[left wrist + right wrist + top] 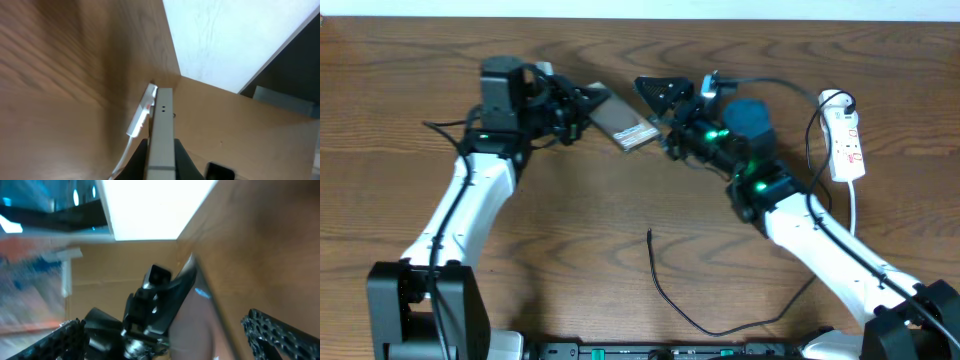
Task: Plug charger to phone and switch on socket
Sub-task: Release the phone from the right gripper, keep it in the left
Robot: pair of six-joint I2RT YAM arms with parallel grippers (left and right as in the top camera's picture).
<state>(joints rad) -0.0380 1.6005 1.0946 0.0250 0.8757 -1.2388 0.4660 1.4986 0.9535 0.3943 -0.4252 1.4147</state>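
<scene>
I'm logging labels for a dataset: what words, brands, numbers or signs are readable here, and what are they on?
No text is legible in any view.
White print at one end of the flat grey-brown phone: too small to read.
Small red marks on the narrow white power strip: too blurred to read.

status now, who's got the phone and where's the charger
Left gripper shut on one end of the phone. Right gripper empty at the other end, jaws open. Charger loose on table, not in phone.
</scene>
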